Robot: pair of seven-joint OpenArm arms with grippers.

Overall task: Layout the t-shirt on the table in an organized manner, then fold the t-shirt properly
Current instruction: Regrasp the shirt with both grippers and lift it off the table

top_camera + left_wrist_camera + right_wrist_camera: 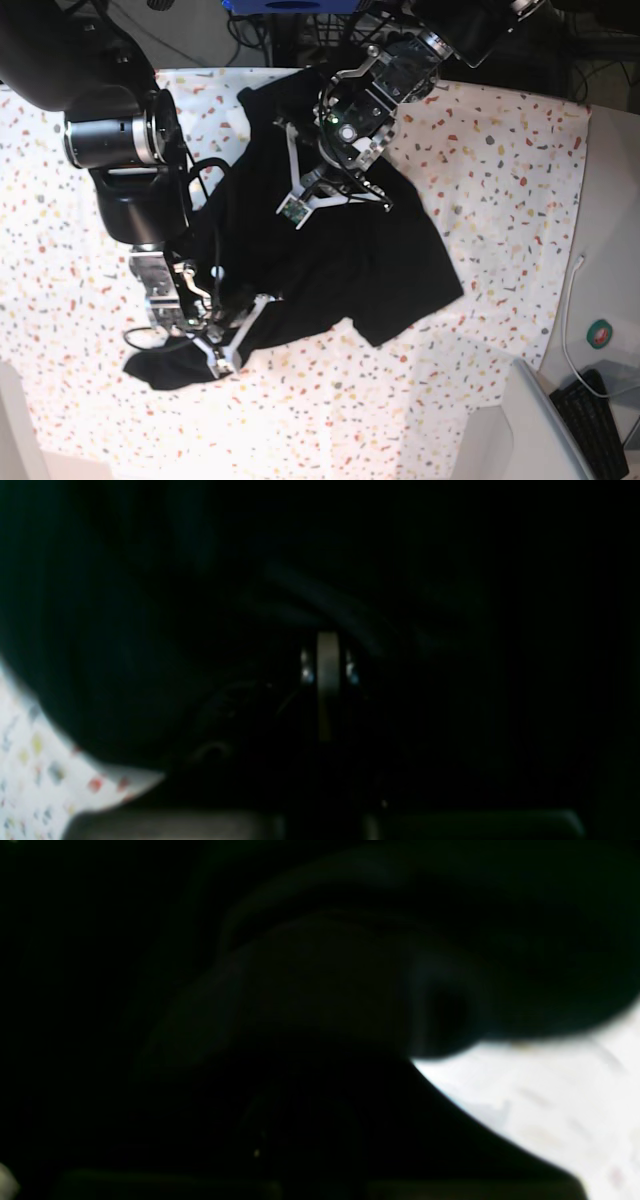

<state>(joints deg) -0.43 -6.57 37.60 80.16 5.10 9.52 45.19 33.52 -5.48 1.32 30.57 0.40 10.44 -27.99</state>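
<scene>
The black t-shirt (pixel 330 255) lies crumpled across the middle of the speckled worktop (pixel 500 150). Both claws press down into it: the left claw (pixel 335 195) at its upper part, the right claw (pixel 215 335) at its lower-left edge. Dark cloth fills both wrist views, so I cannot tell whether either shut claw grips fabric.

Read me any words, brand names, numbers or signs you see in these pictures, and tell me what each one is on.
None can be read.
The t-shirt: only plain black cloth shows, no lettering.
The round green and red sticker on the grey side surface: too small to read.
Both wrist views: dark and blurred, no text.
</scene>
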